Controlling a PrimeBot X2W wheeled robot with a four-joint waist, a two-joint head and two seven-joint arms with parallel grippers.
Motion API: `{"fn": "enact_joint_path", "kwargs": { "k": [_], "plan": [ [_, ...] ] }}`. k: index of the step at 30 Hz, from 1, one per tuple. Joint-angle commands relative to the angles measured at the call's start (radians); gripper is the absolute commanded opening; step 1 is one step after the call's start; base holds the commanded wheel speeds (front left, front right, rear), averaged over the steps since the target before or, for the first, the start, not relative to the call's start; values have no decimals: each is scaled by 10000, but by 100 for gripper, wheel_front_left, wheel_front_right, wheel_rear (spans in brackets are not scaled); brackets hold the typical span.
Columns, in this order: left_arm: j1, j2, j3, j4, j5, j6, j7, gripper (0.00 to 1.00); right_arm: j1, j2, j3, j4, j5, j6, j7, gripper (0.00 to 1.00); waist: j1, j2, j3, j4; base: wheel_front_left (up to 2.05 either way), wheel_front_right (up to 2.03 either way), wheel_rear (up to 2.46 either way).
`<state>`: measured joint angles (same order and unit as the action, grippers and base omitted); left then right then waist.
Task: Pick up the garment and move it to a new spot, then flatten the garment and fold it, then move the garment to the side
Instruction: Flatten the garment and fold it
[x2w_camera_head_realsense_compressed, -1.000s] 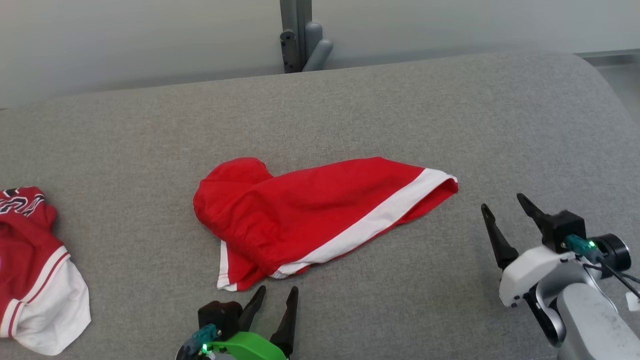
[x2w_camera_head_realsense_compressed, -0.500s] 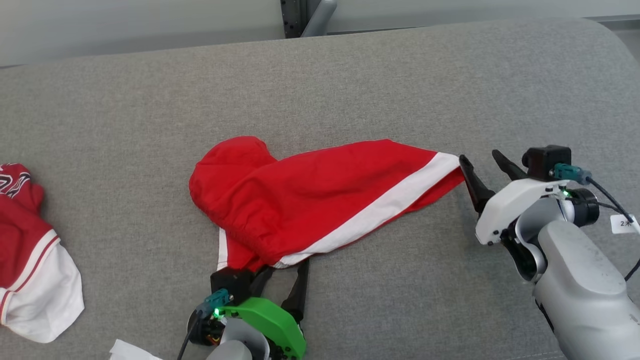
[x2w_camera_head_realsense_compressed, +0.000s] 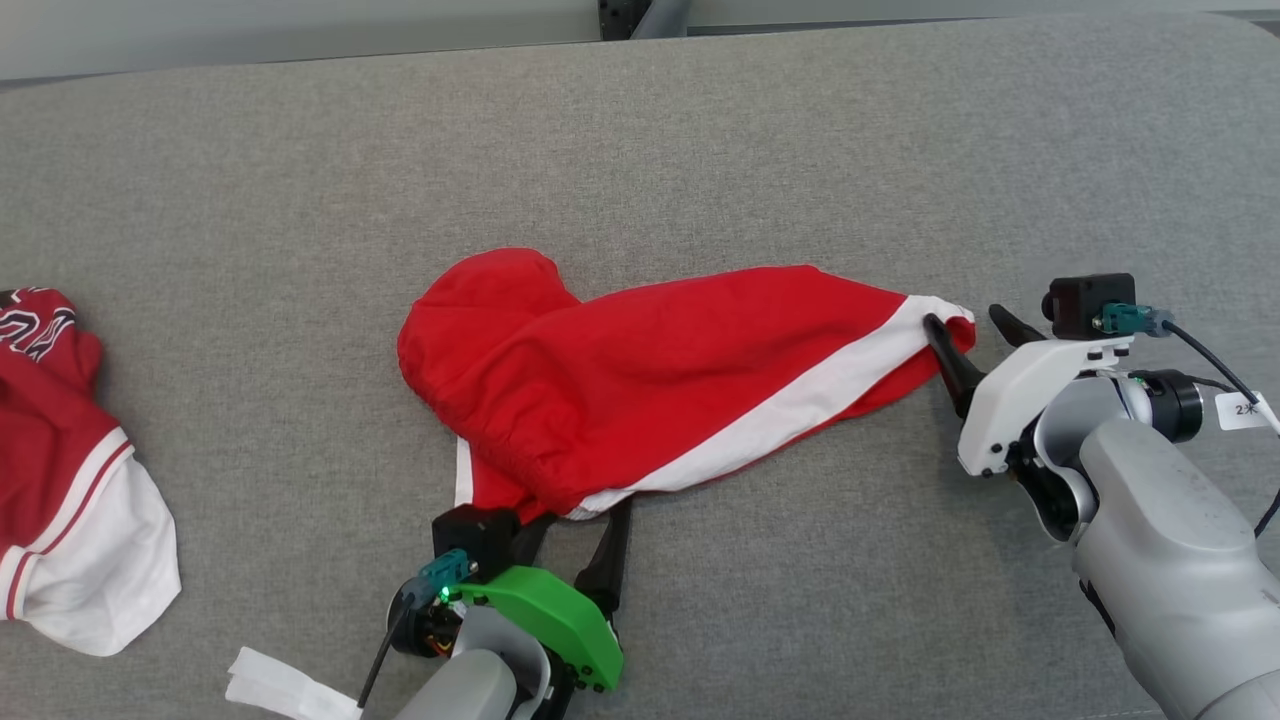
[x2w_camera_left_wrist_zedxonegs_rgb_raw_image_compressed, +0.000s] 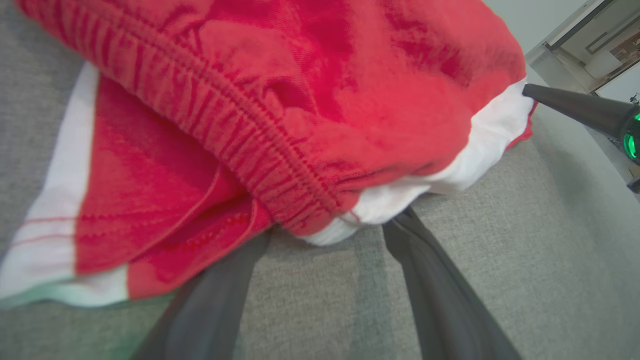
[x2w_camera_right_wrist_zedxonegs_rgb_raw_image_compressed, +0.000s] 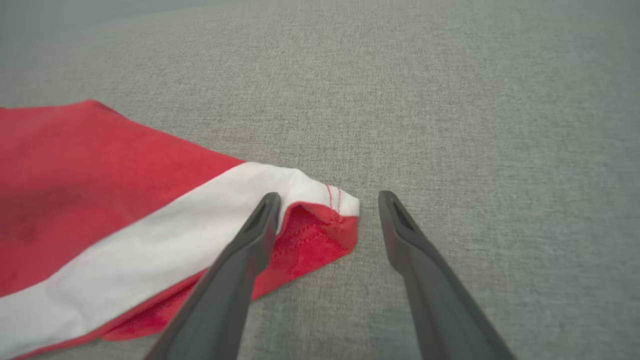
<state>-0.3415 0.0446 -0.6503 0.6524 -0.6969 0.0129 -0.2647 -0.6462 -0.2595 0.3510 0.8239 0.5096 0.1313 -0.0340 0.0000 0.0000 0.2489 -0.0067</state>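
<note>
Straddling edges of red garment (x2w_camera_head_realsense_compressed: 650, 390) on grey cushion (x2w_camera_head_realsense_compressed: 300, 200): left gripper (x2w_camera_head_realsense_compressed: 575, 525), right gripper (x2w_camera_head_realsense_compressed: 962, 316), jaws wide.

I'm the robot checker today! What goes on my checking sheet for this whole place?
Surface: grey fabric surface, soft-looking.
Job's things: red shorts, white stripe, crumpled in the middle.
Clutter: red-and-white jersey at left; white paper strip near front.
Grippers: left gripper open at shorts' near edge; right gripper open at striped corner.
Cables: black cable with white tag by right wrist.
Surroundings: pale wall, grey post behind.
</note>
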Motion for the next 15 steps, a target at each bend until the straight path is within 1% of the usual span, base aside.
{"fn": "enact_joint_path", "kwargs": {
  "k": [1,14,15],
  "plan": [
    [-80,108,-22,213,-137,25,99,100,-136,28,95,124,149,-10,-5,100,0,0,69,52,0,0,0],
    [-214,133,-129,458,-163,-67,51,100,-543,-75,817,835,820,-10,-338,100,0,0,129,213,0,0,0],
    [-201,137,-143,481,-180,-93,51,100,-565,-84,886,869,864,-9,-380,93,0,0,118,228,0,0,0]
  ]
}}
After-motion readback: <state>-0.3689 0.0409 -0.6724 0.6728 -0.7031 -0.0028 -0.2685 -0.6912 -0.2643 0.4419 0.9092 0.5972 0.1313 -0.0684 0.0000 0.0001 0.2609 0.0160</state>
